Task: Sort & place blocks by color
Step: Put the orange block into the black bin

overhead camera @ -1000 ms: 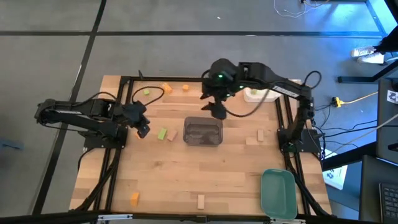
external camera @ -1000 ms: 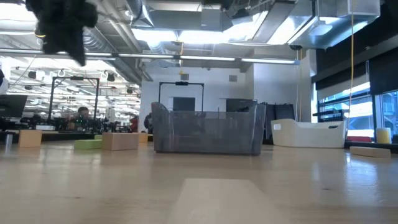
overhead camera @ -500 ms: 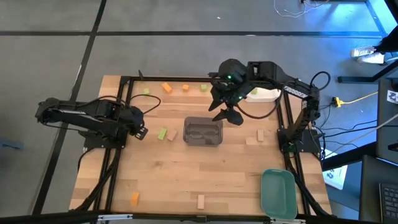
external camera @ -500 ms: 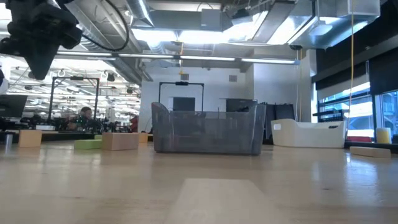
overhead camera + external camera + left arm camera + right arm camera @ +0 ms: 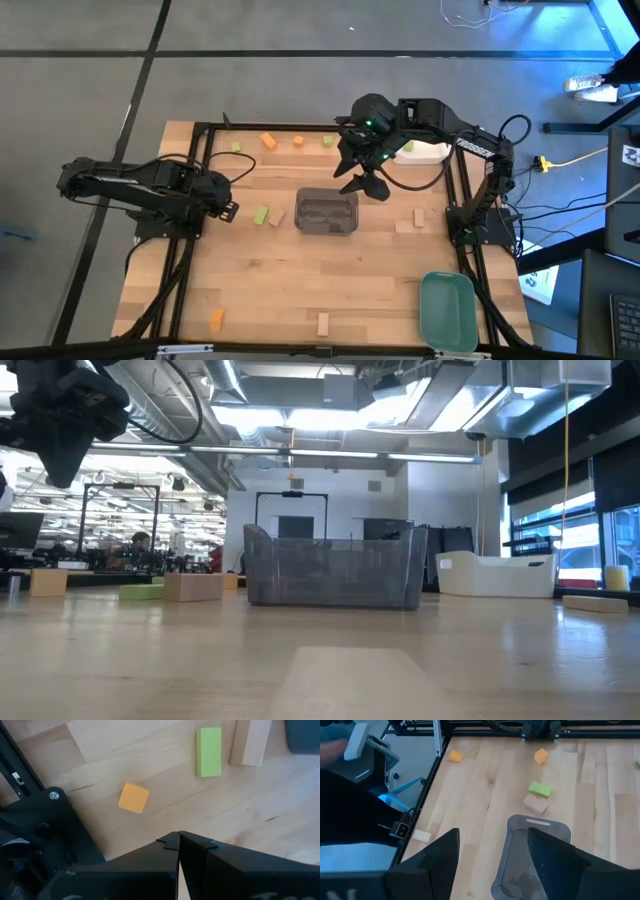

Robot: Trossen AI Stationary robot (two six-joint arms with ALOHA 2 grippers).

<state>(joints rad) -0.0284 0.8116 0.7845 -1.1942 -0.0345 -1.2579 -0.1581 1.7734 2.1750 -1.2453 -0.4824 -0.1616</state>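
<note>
Small orange, light green and tan blocks lie scattered on the wooden table. An orange cube (image 5: pixel 134 798), a green bar (image 5: pixel 209 751) and a tan bar (image 5: pixel 250 742) lie left of the grey tray (image 5: pixel 327 212). My left gripper (image 5: pixel 178 851) is shut and empty, just right of the orange cube (image 5: pixel 231 211). My right gripper (image 5: pixel 365 185) is open and empty above the grey tray's far edge (image 5: pixel 540 822). More blocks lie along the far edge, such as an orange block (image 5: pixel 268 141) and a green block (image 5: pixel 329 141).
A white tray (image 5: pixel 425 152) stands at the far right and a green tray (image 5: pixel 447 310) at the near right. Tan blocks (image 5: pixel 419 216) lie right of the grey tray. An orange block (image 5: pixel 216 319) and a tan block (image 5: pixel 323 323) lie near the front edge.
My right gripper has swung toward the table's right edge and a little nearer, then held still over the grey tray's far edge. My left gripper has drawn back a little toward the table's left edge.
</note>
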